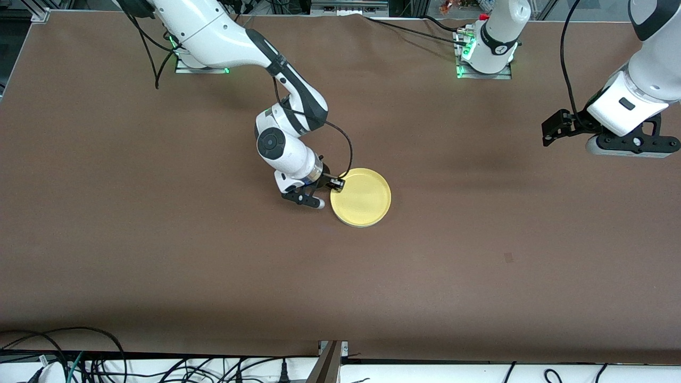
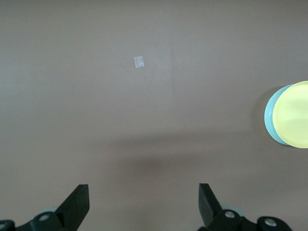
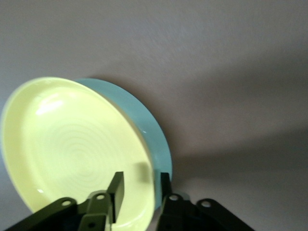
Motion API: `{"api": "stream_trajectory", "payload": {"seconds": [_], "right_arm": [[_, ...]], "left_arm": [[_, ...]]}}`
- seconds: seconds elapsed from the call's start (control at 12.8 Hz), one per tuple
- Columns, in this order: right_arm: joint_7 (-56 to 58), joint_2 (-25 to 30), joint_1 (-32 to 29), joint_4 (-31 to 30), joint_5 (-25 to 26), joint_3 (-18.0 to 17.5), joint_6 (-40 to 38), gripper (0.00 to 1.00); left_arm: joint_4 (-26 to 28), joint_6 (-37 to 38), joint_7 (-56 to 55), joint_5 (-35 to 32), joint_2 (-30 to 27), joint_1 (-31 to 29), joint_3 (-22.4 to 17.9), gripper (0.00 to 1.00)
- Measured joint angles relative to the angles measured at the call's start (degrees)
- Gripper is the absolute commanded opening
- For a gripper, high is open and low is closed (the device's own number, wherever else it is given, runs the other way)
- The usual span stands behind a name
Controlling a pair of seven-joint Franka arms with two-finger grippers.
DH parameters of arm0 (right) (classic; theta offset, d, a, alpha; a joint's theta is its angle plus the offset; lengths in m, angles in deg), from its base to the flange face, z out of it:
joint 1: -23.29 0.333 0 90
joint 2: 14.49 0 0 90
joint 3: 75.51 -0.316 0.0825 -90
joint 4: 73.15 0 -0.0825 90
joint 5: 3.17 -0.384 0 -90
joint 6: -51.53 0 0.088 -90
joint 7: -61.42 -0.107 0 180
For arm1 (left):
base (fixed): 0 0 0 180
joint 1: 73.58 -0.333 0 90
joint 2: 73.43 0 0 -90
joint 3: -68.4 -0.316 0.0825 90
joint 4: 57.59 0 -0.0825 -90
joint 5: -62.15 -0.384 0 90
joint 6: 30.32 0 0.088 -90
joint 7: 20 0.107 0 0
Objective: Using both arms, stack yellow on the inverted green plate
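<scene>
Yellow plate sits on the green plate, near the middle of the brown table. Only a thin pale rim of the green plate shows beneath the yellow one; the right wrist view shows it as a crescent along one side.

Right gripper is low at the edge of the yellow plate that faces the right arm's end of the table. Its jaws straddle the rim: one finger lies inside the plate over the yellow floor, the other just outside the rim, against the green edge. Jaws narrowly parted around the rim; whether they press on it cannot be told.

Left gripper waits in the air over bare table toward the left arm's end, well apart from the plates, jaws spread wide and holding nothing. A small pale tape square lies on the table below it.
</scene>
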Motion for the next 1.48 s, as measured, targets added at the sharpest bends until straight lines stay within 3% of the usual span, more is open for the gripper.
{"api": "stream_trajectory", "payload": {"seconds": [0.16, 0.31, 0.55, 0.86, 1.25, 1.33, 1.48], "right_arm": [[0.14, 3.60, -0.02, 2.39, 3.74, 3.61, -8.84, 1.00], [3.06, 6.49, -0.44, 8.58, 6.67, 8.32, -23.82, 1.00], [17.67, 7.91, -3.04, 15.44, 6.85, 14.56, -38.90, 1.00], [30.16, 8.67, -6.61, 20.34, 6.96, 21.98, -51.05, 1.00], [41.09, 13.38, -6.75, 21.83, 7.79, 33.15, -62.61, 1.00], [41.53, 14.64, -7.19, 21.86, 9.20, 34.42, -64.22, 1.00], [42.03, 18.06, -10.82, 21.84, 12.22, 32.75, -65.58, 1.00]], "left_arm": [[0.00, 0.06, 0.00, 0.00, 0.00, 0.00, 0.00, 1.00], [0.00, 0.11, 0.00, 0.00, 0.00, -0.01, -0.01, 1.00], [0.00, 0.12, 0.00, 0.00, 0.00, -0.02, -0.02, 1.00], [0.00, 0.14, 0.00, 0.00, 0.00, -0.02, -0.02, 1.00], [0.00, 0.14, 0.00, 0.00, 0.00, -0.02, -0.02, 1.00], [0.00, 0.14, 0.00, 0.00, 0.00, -0.02, -0.02, 1.00], [0.01, 0.15, 0.00, 0.00, 0.00, -0.02, -0.02, 1.00]]}}
